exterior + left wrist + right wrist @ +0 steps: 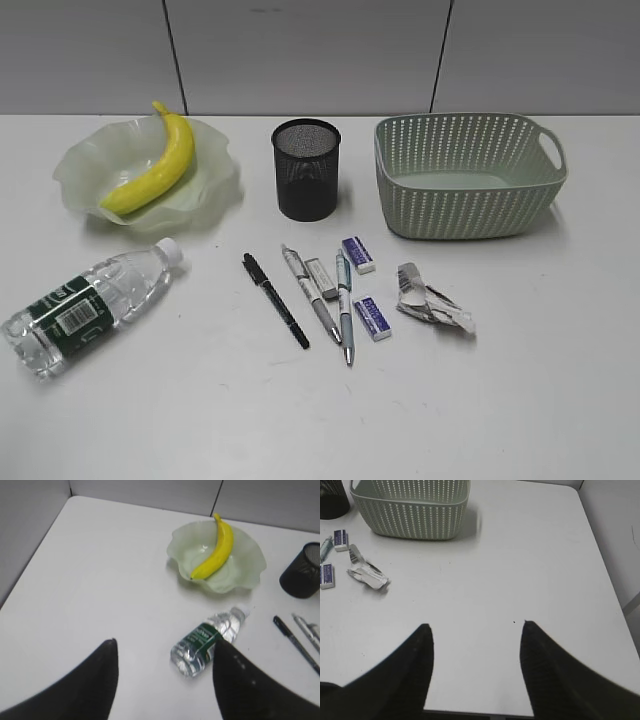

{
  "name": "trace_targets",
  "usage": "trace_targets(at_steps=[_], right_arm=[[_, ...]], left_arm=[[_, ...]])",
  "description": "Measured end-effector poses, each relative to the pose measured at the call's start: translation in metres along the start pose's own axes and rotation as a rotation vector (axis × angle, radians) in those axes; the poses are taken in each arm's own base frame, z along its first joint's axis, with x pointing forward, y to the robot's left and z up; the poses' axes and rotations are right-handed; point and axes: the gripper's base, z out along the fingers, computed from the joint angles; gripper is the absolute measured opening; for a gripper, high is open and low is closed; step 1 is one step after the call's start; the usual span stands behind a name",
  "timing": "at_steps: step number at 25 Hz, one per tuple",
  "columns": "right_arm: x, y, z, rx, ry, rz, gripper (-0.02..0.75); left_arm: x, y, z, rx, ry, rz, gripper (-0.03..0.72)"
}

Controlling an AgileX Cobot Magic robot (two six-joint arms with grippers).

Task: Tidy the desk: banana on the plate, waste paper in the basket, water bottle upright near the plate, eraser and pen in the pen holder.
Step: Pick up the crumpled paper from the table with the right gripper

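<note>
Clear bottle (210, 640) lies on its side near the plate (250, 575) that holds the banana (215, 550), both grippers (165, 652) (476, 630) gaping wide and empty, so I'd bet a sloppy grab sends it rolling away.

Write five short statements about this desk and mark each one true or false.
1. The banana lies on the plate. True.
2. The bottle stands upright. False: it lies on its side.
3. The waste paper is in the basket. False: it lies on the desk in front of the basket.
4. Three erasers lie among the pens. True.
5. The left gripper holds the bottle. False: its jaws are open and empty.
</note>
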Motion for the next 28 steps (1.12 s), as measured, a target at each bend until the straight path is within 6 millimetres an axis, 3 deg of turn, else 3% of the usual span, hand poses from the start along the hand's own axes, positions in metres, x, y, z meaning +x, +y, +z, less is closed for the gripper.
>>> trace_targets(at_steps=[4, 7, 11, 14, 21, 28], right_arm=[[-0.004, 0.001, 0.006, -0.011, 0.041, -0.002, 0.444], [-0.015, 0.004, 0.01, -0.058, 0.026, -0.034, 0.444], [-0.041, 0.018, 0.03, -0.231, -0.025, -0.106, 0.444], [-0.057, 0.027, 0.056, -0.346, -0.007, -0.151, 0.444], [-0.081, 0.049, 0.148, -0.508, 0.316, -0.222, 0.444], [-0.067, 0.101, 0.247, -0.592, 0.534, -0.361, 0.558]], left_arm=[[0.06, 0.015, 0.001, 0.034, 0.006, 0.052, 0.444], [0.091, 0.021, 0.001, 0.074, -0.023, 0.074, 0.444], [0.102, 0.026, -0.005, 0.098, -0.091, 0.078, 0.437], [0.102, 0.025, -0.005, 0.1, -0.097, 0.118, 0.435], [0.103, 0.023, -0.005, 0.122, -0.101, 0.197, 0.435], [0.103, 0.023, -0.005, 0.122, -0.102, 0.2, 0.435]])
